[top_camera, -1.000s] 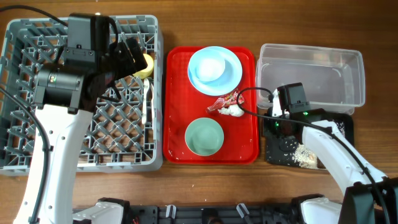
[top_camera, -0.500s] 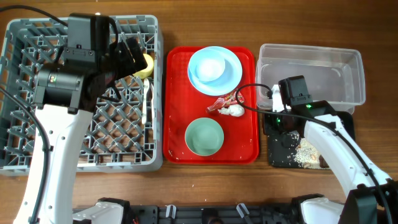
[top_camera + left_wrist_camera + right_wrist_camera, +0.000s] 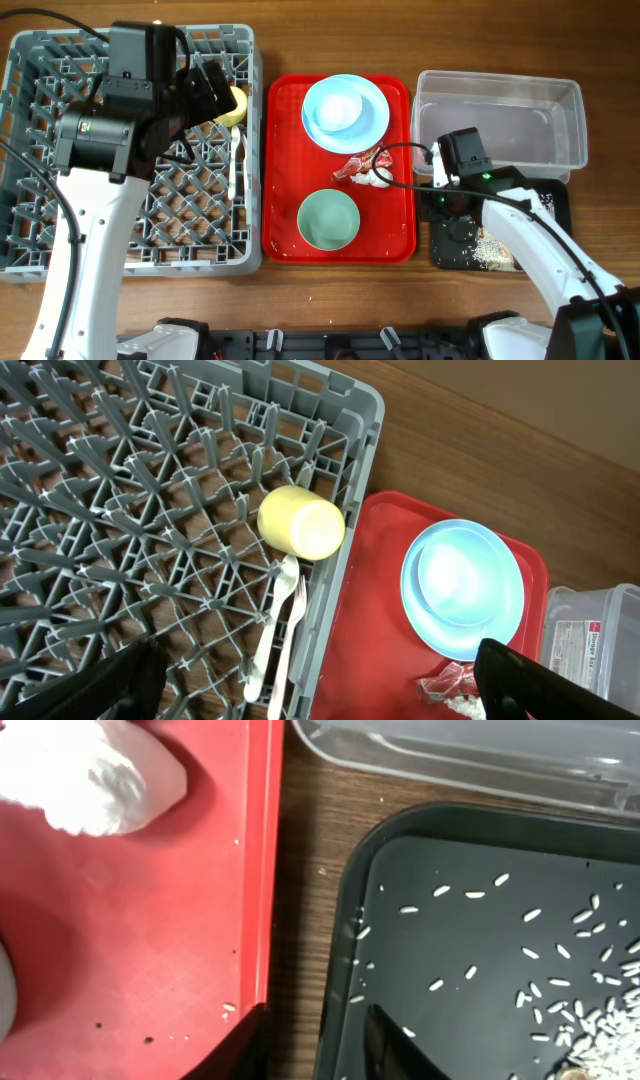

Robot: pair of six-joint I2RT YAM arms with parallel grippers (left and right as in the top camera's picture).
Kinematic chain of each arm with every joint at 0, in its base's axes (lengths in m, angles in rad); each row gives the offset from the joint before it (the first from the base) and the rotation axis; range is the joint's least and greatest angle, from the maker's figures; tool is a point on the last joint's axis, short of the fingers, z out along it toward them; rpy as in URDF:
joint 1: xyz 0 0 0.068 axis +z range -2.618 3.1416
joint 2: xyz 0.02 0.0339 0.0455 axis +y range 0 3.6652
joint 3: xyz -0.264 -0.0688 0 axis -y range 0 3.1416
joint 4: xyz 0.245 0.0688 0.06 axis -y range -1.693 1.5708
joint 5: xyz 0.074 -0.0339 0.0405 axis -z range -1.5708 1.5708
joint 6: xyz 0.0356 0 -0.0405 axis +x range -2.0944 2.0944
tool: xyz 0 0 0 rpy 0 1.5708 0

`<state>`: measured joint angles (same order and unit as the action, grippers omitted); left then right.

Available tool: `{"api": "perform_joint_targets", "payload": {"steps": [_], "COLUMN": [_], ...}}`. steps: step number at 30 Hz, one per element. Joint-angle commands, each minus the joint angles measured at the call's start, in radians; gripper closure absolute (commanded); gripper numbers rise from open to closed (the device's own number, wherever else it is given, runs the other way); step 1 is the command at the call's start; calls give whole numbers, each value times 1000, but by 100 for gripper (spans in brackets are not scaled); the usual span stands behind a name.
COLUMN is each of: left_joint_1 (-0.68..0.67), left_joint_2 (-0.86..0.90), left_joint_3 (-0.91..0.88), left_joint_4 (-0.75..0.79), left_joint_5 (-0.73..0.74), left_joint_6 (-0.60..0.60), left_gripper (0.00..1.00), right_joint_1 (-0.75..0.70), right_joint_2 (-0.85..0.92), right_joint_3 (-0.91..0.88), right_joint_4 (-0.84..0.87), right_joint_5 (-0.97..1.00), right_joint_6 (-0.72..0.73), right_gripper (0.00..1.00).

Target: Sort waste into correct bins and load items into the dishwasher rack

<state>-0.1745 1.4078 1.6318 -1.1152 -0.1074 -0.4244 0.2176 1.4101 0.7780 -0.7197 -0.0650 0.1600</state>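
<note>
My left gripper (image 3: 208, 88) (image 3: 320, 695) hangs wide open and empty over the grey dishwasher rack (image 3: 60, 200), beside the yellow cup (image 3: 235, 105) (image 3: 301, 526). The white fork and spoon (image 3: 236, 165) (image 3: 280, 630) lie in the rack by its right wall. My right gripper (image 3: 432, 195) (image 3: 318, 1035) is low over the gap between the red serving tray and the black tray (image 3: 556, 205) (image 3: 450, 950), jaws a little apart and empty. Rice scraps (image 3: 490, 250) (image 3: 600, 1040) lie in the black tray. The tissue wad (image 3: 378, 179) (image 3: 90, 780), red wrapper (image 3: 362, 163), blue plate (image 3: 345, 112) and green bowl (image 3: 328, 219) sit on the serving tray.
The clear tub (image 3: 500, 115) (image 3: 480, 750) stands behind the black tray, at the right. The red serving tray (image 3: 285, 150) (image 3: 150, 940) lies between the rack and the bins. A strip of bare wooden table (image 3: 305, 870) separates the serving tray from the black tray.
My right gripper's jaws have parted from shut, and its wrist has shifted slightly near the black tray's left edge. The left arm has not moved.
</note>
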Motion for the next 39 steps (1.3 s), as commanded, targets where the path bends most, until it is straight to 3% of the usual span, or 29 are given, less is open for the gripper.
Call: {"api": "perform_joint_targets", "payload": {"steps": [1, 8, 13, 18, 20, 23, 28, 36, 38, 39], "left_joint_1": [5, 5, 5, 5, 5, 5, 5, 5, 5, 5], "left_joint_2": [-4, -4, -4, -4, -4, -4, -4, -4, -4, -4], "left_joint_3": [9, 9, 9, 9, 9, 9, 9, 9, 9, 9], "left_joint_4": [3, 3, 3, 3, 3, 3, 3, 3, 3, 3], "left_joint_5": [-6, -6, -6, -6, -6, -6, -6, -6, -6, -6], "left_joint_6": [-2, -2, -2, -2, -2, -3, -3, -3, -2, -2], "left_gripper": [0, 0, 0, 0, 0, 0, 0, 0, 0, 0], "right_joint_1": [5, 54, 91, 91, 94, 143, 259, 259, 259, 259], "right_joint_2": [6, 6, 6, 5, 5, 7, 97, 415, 436, 433], "right_joint_3": [-43, -49, -45, 203, 322, 345, 323, 323, 323, 324], "right_joint_4": [25, 57, 51, -158, -224, -140, 15, 113, 113, 113], "right_joint_5": [8, -139, 0, 4, -117, -269, 6, 14, 21, 20], "right_joint_6": [26, -30, -26, 0, -4, -3, -2, -31, -40, -53], "right_gripper": [72, 72, 70, 70, 70, 70, 65, 60, 67, 76]}}
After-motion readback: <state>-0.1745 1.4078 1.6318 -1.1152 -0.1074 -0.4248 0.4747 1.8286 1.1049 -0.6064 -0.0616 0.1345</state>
